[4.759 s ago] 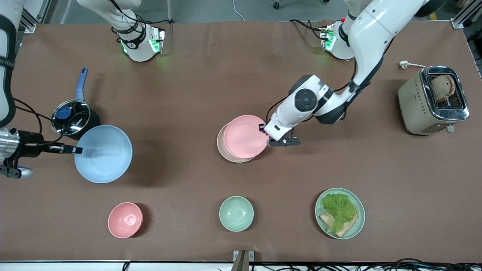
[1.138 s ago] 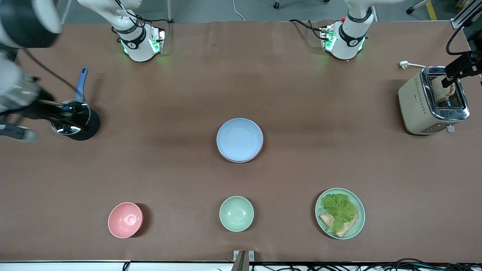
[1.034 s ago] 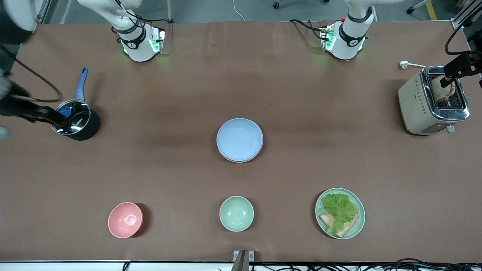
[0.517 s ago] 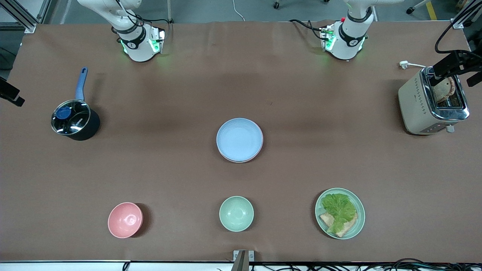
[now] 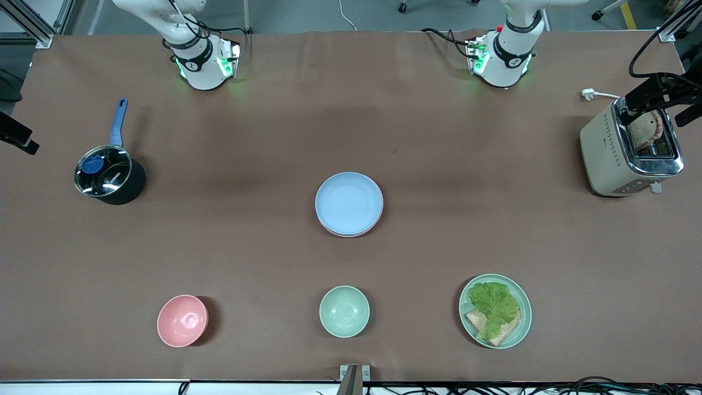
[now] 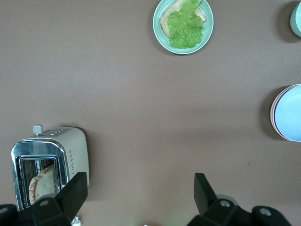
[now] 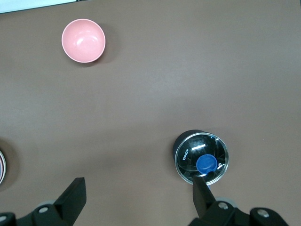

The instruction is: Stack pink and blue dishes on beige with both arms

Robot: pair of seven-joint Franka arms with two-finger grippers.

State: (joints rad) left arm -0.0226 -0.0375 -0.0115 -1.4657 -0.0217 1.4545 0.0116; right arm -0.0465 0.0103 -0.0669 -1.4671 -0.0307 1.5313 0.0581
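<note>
The pale blue plate (image 5: pixel 349 203) lies on top of a stack at the table's middle. Under it only a thin rim of the pink plate (image 6: pixel 273 112) shows. The beige plate is hidden beneath them. In the left wrist view, my left gripper (image 6: pixel 138 190) is open and holds nothing, high over the table beside the toaster (image 6: pixel 49 165). The right wrist view shows my right gripper (image 7: pixel 138 192) open and holding nothing, high over the table beside the pot (image 7: pixel 202 157). Both arms are well away from the stack.
A black pot with a glass lid and blue handle (image 5: pixel 107 176) stands toward the right arm's end. The toaster (image 5: pixel 630 145) with bread in it stands toward the left arm's end. Nearer the camera are a pink bowl (image 5: pixel 182 321), a mint bowl (image 5: pixel 344 311) and a mint plate with lettuce and bread (image 5: pixel 495 311).
The blue plate, held by the right gripper 4.8 s ago, now tops the stack. In the last second both arms hardly moved.
</note>
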